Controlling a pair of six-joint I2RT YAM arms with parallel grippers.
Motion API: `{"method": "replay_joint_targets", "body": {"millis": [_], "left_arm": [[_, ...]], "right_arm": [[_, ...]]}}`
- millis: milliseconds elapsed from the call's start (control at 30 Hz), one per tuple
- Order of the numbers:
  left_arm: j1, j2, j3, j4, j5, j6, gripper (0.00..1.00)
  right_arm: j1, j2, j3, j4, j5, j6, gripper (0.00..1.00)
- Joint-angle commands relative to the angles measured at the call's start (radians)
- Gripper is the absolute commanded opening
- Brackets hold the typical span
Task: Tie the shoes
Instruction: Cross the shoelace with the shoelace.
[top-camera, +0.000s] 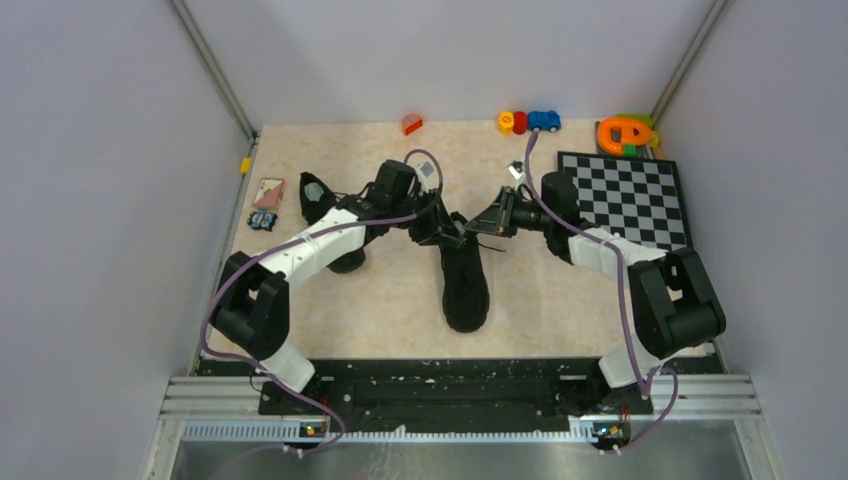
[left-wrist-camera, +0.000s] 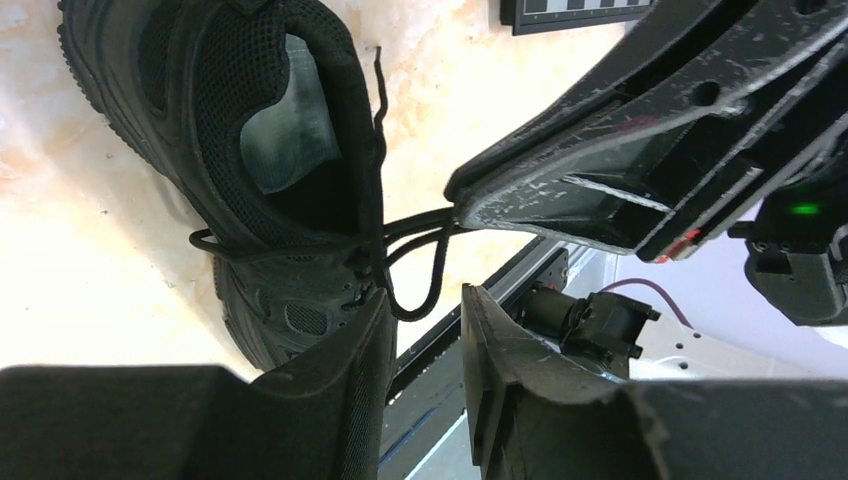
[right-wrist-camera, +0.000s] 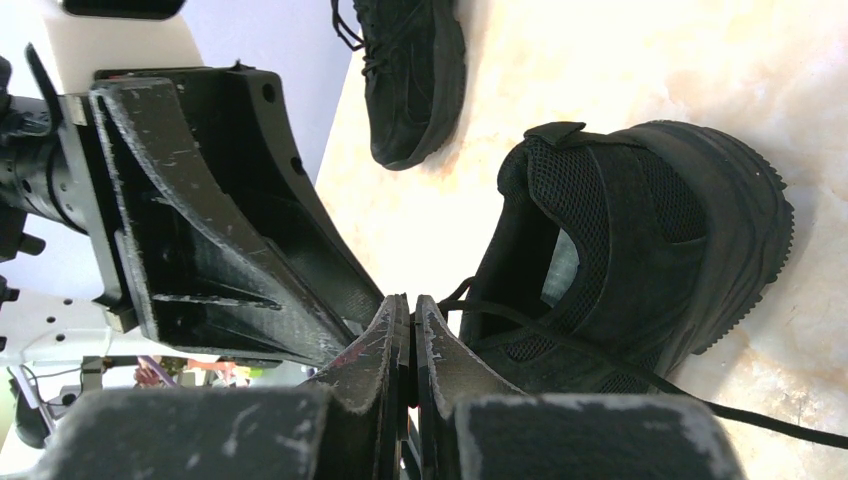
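Tying barely started: right gripper pinches thin black lace of the middle all-black mesh sneaker, left gripper spread just beside it, no knot yet; second black sneaker to its left may already be tied.

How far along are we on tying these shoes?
Done: nothing yet; no bow shows on the middle shoe, and one lace end trails on the table. In hand: the right gripper is shut on its lace; the left gripper stands open near a loop. Left: the knot here, then the second shoe, whose laces I cannot judge.
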Motion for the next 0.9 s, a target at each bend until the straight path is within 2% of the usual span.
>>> {"method": "replay_joint_targets", "body": {"millis": [0,167,533,633,867], "left_arm": [[0.010,0.019,0.024,0.023,0.017,-0.003,0.36],[0.043,-0.008,-0.046,0.104,0.031,-0.051,0.36],[0.088,-0.055,-0.131,0.205,0.053,-0.126,0.50],[0.102,-0.054,-0.161,0.262,0.078,-0.167,0.51],[0.102,0.004,-0.130,0.234,0.100,-0.179,0.35]], "right_arm": [[0.010,-0.035,0.041,0.026,0.000,-0.004,0.00],[0.011,-0.035,0.039,0.027,0.000,-0.004,0.00],[0.011,-0.035,0.038,0.031,-0.005,-0.005,0.00],[0.011,-0.037,0.039,0.029,-0.006,-0.005,0.00],[0.011,-0.037,0.039,0.032,-0.007,-0.005,0.00]]}}
